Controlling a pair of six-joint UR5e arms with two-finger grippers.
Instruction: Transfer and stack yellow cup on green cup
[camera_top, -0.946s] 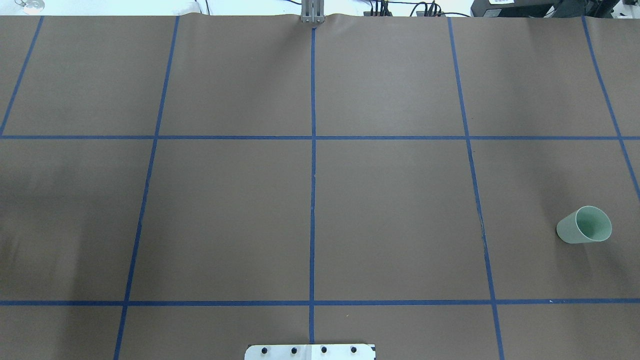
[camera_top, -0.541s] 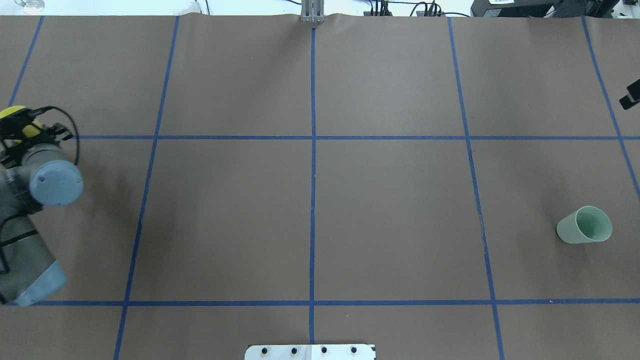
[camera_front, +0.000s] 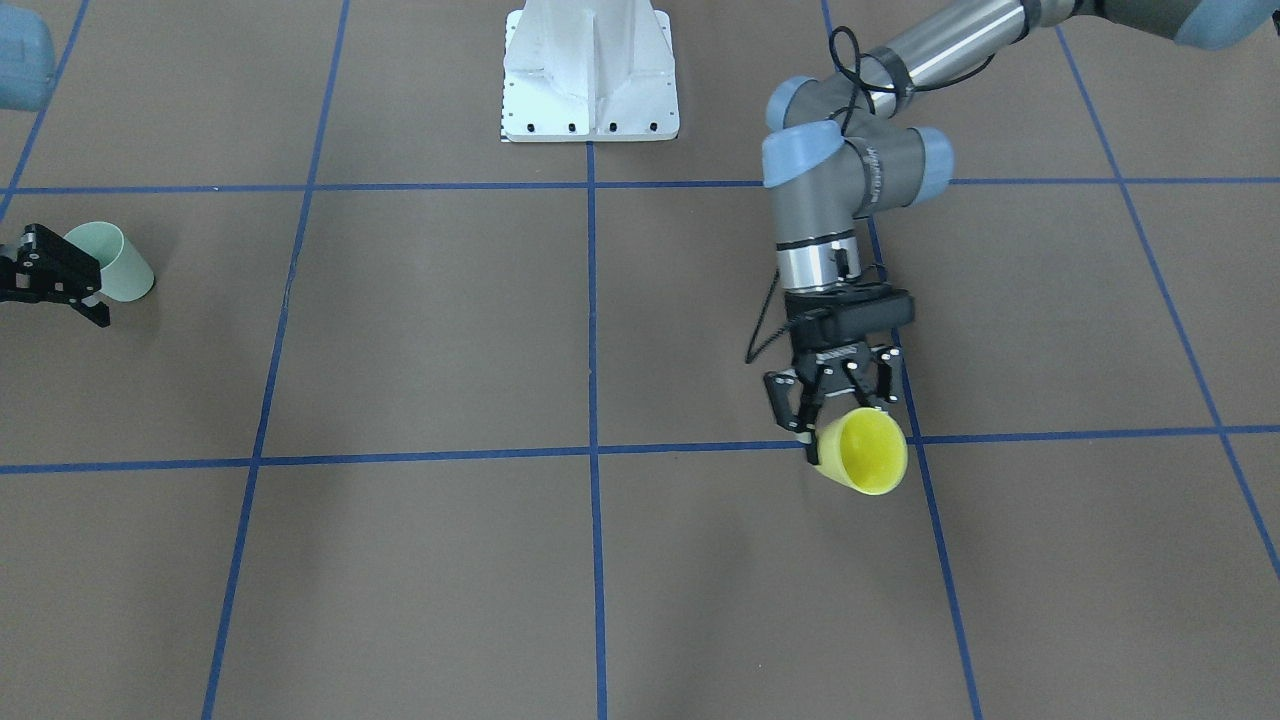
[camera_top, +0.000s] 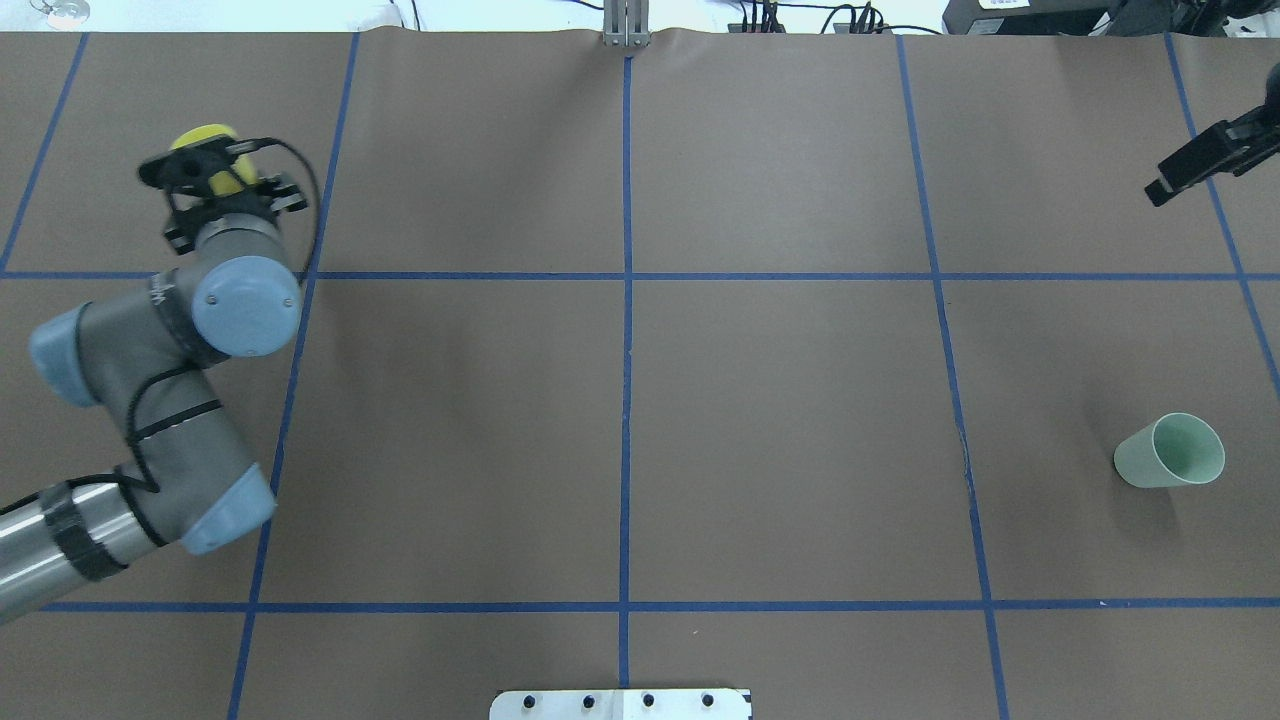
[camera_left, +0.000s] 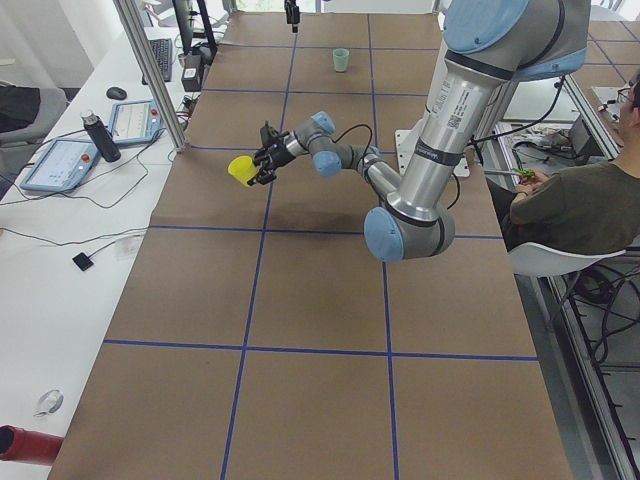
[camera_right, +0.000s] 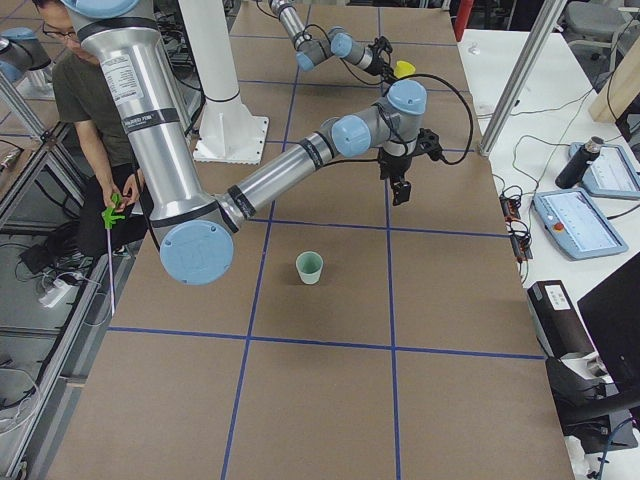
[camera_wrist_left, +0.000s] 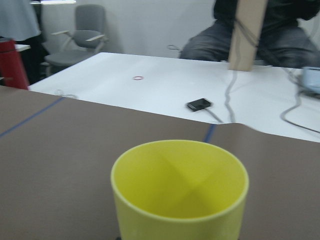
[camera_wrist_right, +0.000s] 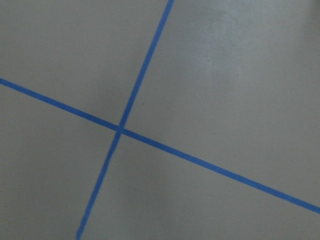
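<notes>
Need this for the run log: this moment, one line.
left gripper: shut on yellow cup | right gripper: empty | green cup: upright

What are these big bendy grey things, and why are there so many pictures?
They are two robot arms working at a brown table marked with blue tape lines. Each arm ends in a pinching tool. The pictures come from cameras above, across the table, at both table ends, and on each wrist. The left tool holds a yellow cup in the air. The right tool is empty. A green cup stands on the table. The job is stacking yellow on green.
</notes>
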